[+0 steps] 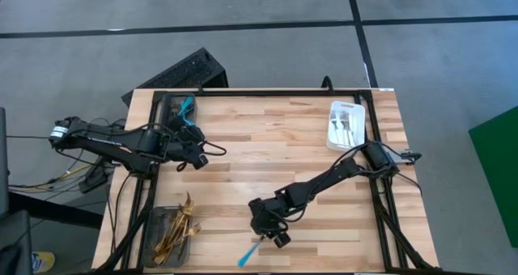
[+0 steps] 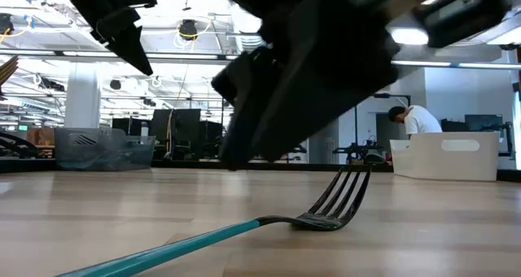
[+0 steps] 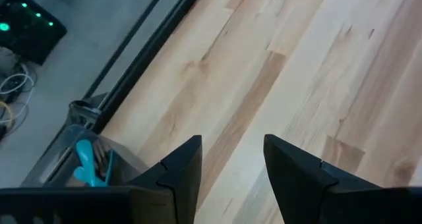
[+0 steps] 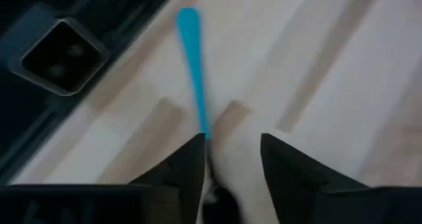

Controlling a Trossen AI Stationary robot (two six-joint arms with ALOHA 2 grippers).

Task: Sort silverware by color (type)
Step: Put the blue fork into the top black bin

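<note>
The right gripper (image 1: 279, 238), its fingers apart and seemingly holding nothing, hangs just over the tine end of the blue-handled fork (image 1: 250, 253), which lies flat on the table (image 1: 283, 145), handle running straight away from the fingers, far from the left gripper (image 1: 197, 158).

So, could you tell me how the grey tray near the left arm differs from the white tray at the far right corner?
The grey tray sits at the table's far left corner, while the white tray sits near the far right one. The grey tray holds turquoise-handled pieces; the white tray holds silver pieces. The grey tray looks dark and see-through in the low view; the white tray is opaque. Both rest on the wooden table, each holding one kind of silverware.
</note>
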